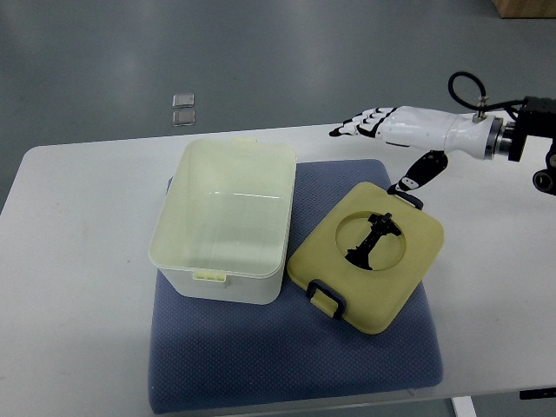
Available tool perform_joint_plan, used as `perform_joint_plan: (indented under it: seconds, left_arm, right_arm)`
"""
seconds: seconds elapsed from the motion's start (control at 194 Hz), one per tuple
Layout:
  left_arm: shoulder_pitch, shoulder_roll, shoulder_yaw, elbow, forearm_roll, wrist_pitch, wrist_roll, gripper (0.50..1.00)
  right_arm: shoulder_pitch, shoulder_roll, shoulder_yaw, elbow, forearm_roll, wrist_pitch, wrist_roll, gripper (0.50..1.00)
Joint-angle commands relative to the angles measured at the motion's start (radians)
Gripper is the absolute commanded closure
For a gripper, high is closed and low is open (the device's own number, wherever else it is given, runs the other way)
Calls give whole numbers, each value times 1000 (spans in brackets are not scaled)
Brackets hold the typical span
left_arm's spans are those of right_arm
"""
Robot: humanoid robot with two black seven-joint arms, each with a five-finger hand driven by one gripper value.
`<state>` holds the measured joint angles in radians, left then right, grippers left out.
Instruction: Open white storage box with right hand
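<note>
Fingers of the right hand were stretched out nearly flat, loosely spread, w/ nothing in their grasp; the thumb hung down below the palm toward the lid's far corner, and whether its tip touched the lid I couldn't tell. Hand came in from the pic's right edge and hovered over the far-right part of the table, fingertips pointing left. White storage box sat left of centre on a blue-grey mat, already uncovered: interior bare, front latch tab visible on the near rim. Its lid lay beside it on the mat, just right of the box, resting rotated so its corners pointed roughly toward and away from the robot, black clip on the near-left edge and another at the far corner, black handle in the round recess at centre. Key relation: lid was directly below-and-toward-the-robot from the hand, box further left and nearer; box's long axis ran roughly away from the robot. Right hand was the only one in view, so nearer by default; left arm not seen. Judging by the layout, opening looked done, and any next move would prob. be a retreat to the right.
</note>
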<state>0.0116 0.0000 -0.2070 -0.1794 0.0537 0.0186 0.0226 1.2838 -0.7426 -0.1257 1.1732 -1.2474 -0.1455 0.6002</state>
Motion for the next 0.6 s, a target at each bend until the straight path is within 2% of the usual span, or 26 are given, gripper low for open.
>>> perform_joint_plan:
  seconds: [0.0, 0.041, 0.108, 0.129, 0.181, 0.186, 0.273, 0.371, 0.593]
  left_arm:
    - [1, 0, 1, -2, 0, 0, 0, 500]
    - [1, 0, 3, -2, 0, 0, -1, 500]
    - [1, 0, 3, -2, 0, 0, 0, 500]
    - [1, 0, 3, -2, 0, 0, -1, 500]
    - [1, 0, 3, -2, 0, 0, -1, 500]
    - [1, 0, 3, -2, 0, 0, 0, 500]
    - [-1, 0, 3, -2, 0, 0, 0, 500]
    - [-1, 0, 3, -3, 0, 0, -1, 500]
    - [1, 0, 3, -3, 0, 0, 0, 500]
  right_arm:
    - [-9, -3, 207, -37, 127, 133, -31, 548]
    - [-15, 3, 278, -44, 195, 176, -65, 548]
    - [-50, 25, 409, -67, 400, 250, -172, 548]
    - [-66, 35, 440, -73, 468, 254, -204, 548]
    - [-66, 35, 440, -73, 468, 254, -204, 548]
    - [-95, 87, 513, -96, 632, 254, -276, 548]
    - [-159, 183, 607, -150, 867, 228, -361, 548]
    - [-234, 261, 701, -213, 1078, 196, -396, 548]
    - [-380, 411, 827, -328, 1405, 214, -405, 548]
